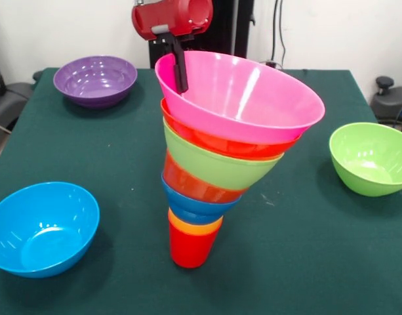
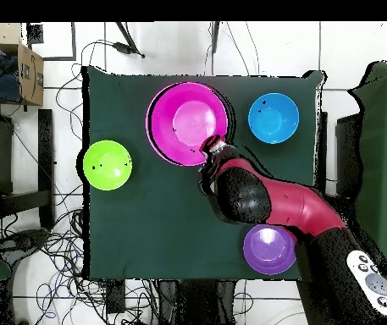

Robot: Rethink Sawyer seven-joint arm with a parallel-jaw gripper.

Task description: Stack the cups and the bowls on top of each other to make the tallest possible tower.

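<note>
Nearest in the front view sits the light blue bowl (image 1: 42, 227), loose on the green table (image 1: 305, 262), and just beyond it the tower (image 1: 220, 157) stands mid-table on its narrow red cup (image 1: 189, 248), widening up through orange, blue, orange-red and lime to the big pink bowl (image 1: 243, 95), the whole stack leaning. The gripper (image 1: 181, 69) hangs at the pink bowl's far rim with a dark finger across the wall; whether it pinches the rim or stands spread I cannot tell. A lime green bowl (image 1: 371, 157) and a purple bowl (image 1: 96, 80) wait apart. These look light, stiff and slick, so a rim pinch seems the best hold, and the top-heavy stack would likely tip at a nudge. From overhead, the pink bowl (image 2: 188, 123) hides the stack, the gripper (image 2: 213, 149) at its edge, the purple bowl (image 2: 268, 248) beside the arm.
</note>
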